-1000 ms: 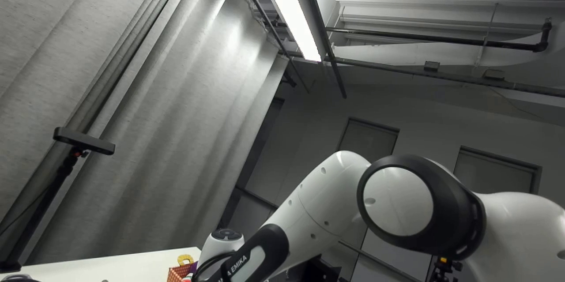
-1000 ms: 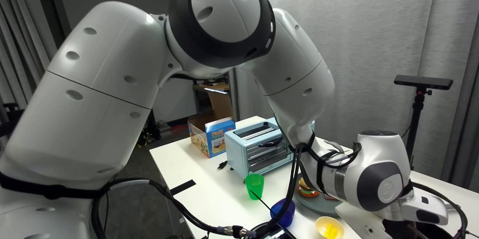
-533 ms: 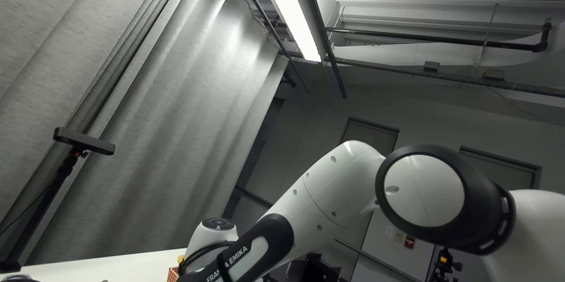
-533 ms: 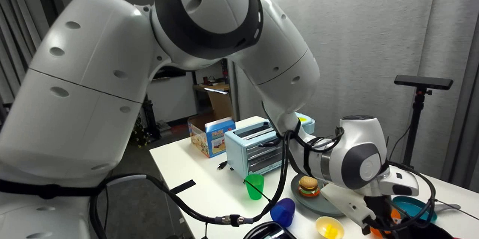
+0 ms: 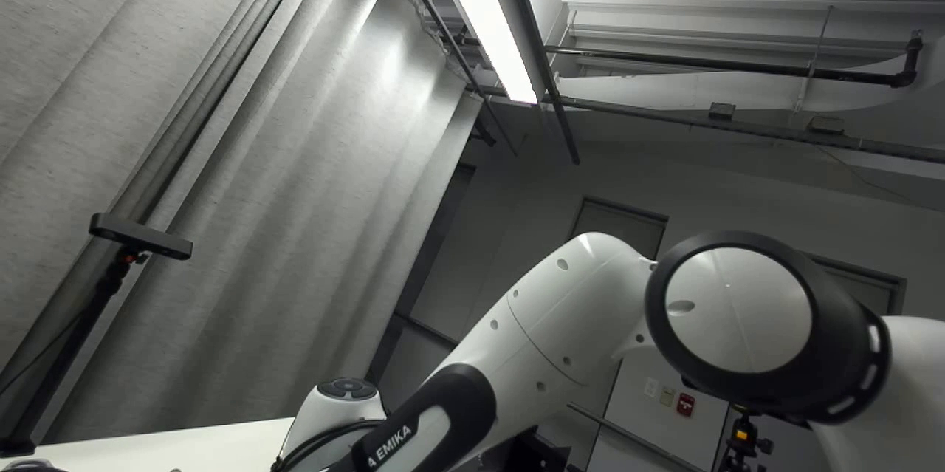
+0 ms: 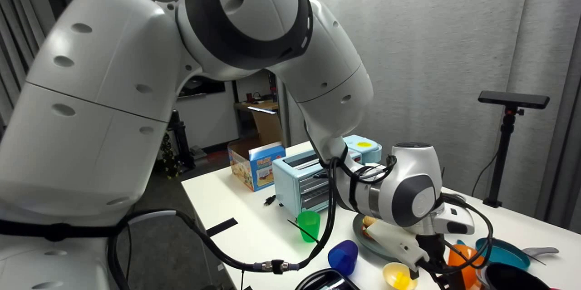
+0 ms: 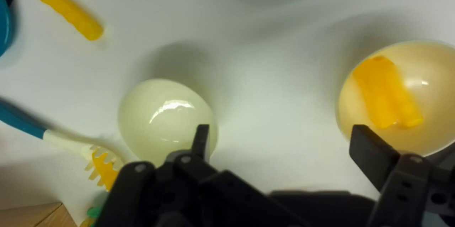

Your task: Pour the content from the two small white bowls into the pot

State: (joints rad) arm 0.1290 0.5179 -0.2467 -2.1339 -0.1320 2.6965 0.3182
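Observation:
In the wrist view my gripper [image 7: 280, 129] stands open, its fingers wide apart with only bare tabletop between them. One small white bowl [image 7: 163, 113], with nothing in it, lies by the left finger, which covers part of its near side. The other small white bowl [image 7: 437, 77] holds yellow sticks [image 7: 385, 92] and sits by the right finger, whose tip overlaps its rim. Whether either finger touches a bowl I cannot tell. That filled bowl [image 6: 393, 269] also shows in an exterior view. A black pot [image 6: 513, 276] is at the lower right there, its inside too dark to read.
A loose yellow stick [image 7: 71, 13] and a blue-handled pasta server [image 7: 67, 143] lie beside the bowls. An orange cup [image 6: 465, 258], teal pan [image 6: 504, 253], blue cup [image 6: 343, 257], green cup [image 6: 309, 226], plate [image 6: 379, 248] and toaster oven [image 6: 302, 181] stand around the arm.
In both exterior views the hand end of the arm has shifted left. The orange cup, teal pan and black pot now show more fully. The bowl of yellow sticks has stayed in place.

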